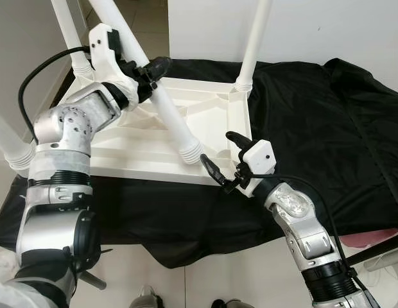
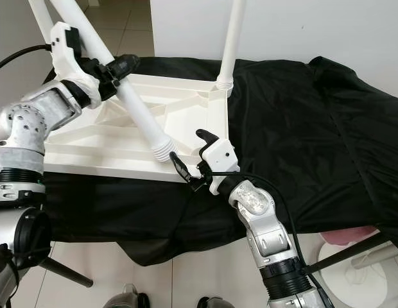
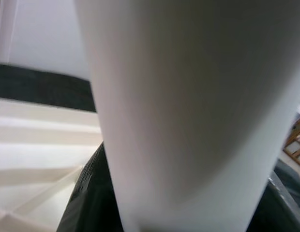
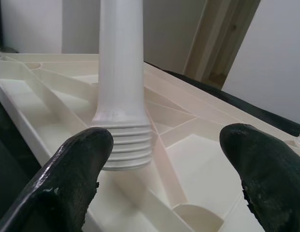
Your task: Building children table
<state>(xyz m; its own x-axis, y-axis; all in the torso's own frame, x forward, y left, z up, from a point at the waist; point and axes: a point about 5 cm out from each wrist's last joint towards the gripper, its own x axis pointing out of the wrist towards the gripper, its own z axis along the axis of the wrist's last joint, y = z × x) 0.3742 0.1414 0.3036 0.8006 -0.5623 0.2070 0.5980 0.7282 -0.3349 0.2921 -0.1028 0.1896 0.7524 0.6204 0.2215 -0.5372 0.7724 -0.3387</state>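
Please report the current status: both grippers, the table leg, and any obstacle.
Left gripper shut on white table leg. Right gripper open beside the leg's threaded end, near the upturned tabletop corner. No obstacle visible.

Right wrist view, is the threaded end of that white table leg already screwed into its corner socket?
No: the table leg has its threaded end fully exposed above the upturned tabletop, in front of the open right gripper.

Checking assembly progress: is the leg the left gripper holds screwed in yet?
No. The leg is tilted, its threaded end bare above the tabletop, in the left gripper.
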